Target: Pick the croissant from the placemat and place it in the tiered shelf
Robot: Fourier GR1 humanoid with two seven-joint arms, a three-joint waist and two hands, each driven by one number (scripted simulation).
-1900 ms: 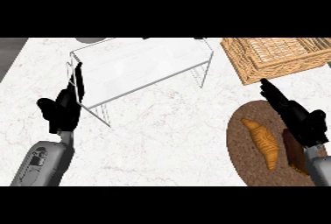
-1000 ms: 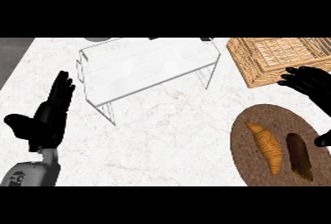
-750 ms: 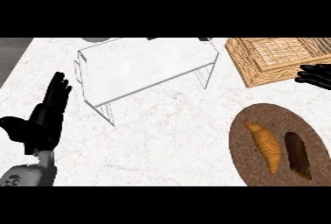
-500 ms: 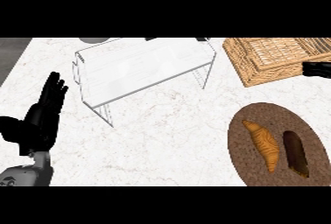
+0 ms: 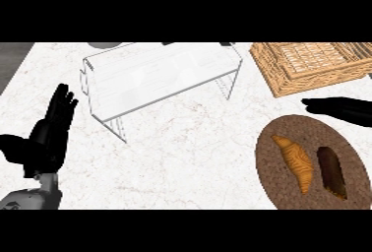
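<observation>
Croissant [image 5: 295,162], golden and tapered, lies untouched on brown placemat [image 5: 291,129].

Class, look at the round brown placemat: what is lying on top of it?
On the round brown placemat lie a golden croissant and, beside it, a dark brown elongated pastry. Neither is covered; the mat's right edge runs out of view.

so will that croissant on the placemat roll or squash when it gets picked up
The croissant lies flat and long on the brown placemat, tapered at both ends, so it probably won't roll far. It looks like pastry, so likely light and easily crushed. The dark piece beside it leaves little room on that side.
</observation>
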